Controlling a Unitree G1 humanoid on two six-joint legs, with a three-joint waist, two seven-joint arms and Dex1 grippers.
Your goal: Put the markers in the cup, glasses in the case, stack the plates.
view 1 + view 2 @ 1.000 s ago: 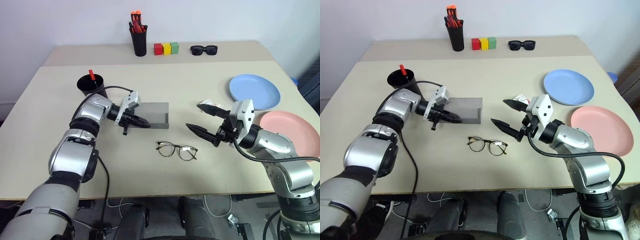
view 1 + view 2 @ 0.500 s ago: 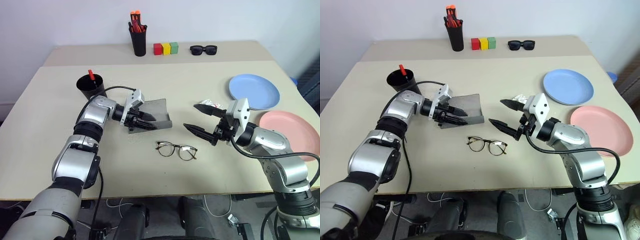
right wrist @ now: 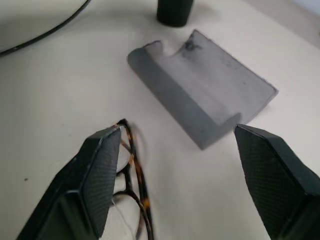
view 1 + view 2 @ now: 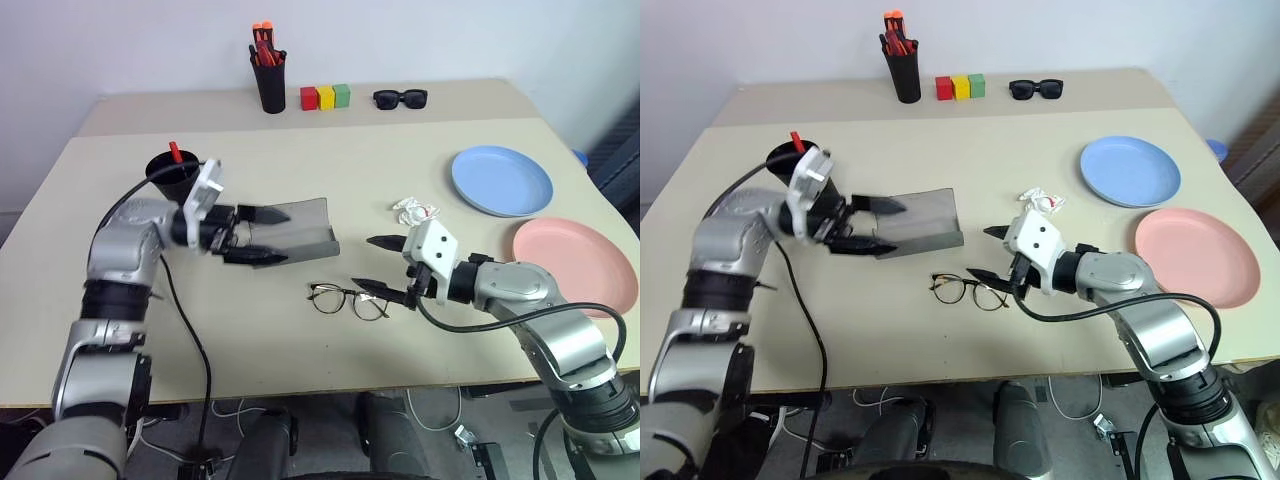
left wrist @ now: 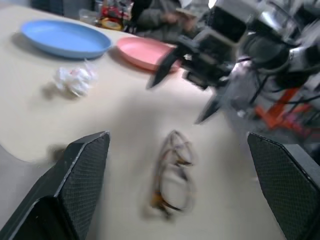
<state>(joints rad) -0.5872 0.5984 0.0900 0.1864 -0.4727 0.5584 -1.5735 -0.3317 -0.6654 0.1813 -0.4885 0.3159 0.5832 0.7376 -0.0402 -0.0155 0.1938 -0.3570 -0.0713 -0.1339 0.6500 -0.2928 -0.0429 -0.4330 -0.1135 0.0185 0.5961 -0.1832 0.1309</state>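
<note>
The grey case (image 4: 303,228) lies open mid-table with its lid tilted up. My left gripper (image 4: 261,236) is open and empty at the case's left end, fingers level and pointing right. The wire-framed glasses (image 4: 336,300) lie flat on the table just in front of the case. My right gripper (image 4: 379,265) is open and empty, hovering at the glasses' right end. The black cup (image 4: 181,174) stands behind the left arm with a red-capped marker (image 4: 175,153) in it. The light blue plate (image 4: 501,180) and the pink plate (image 4: 575,264) lie apart at the right.
A crumpled white paper (image 4: 414,210) lies between the case and the blue plate. At the table's back stand a black holder of orange-red pens (image 4: 267,86), three coloured blocks (image 4: 320,97) and black sunglasses (image 4: 400,98).
My left gripper went from shut at the case's left end to open, lifting the lid, letting go and rising. My right gripper sank and moved left toward the glasses.
</note>
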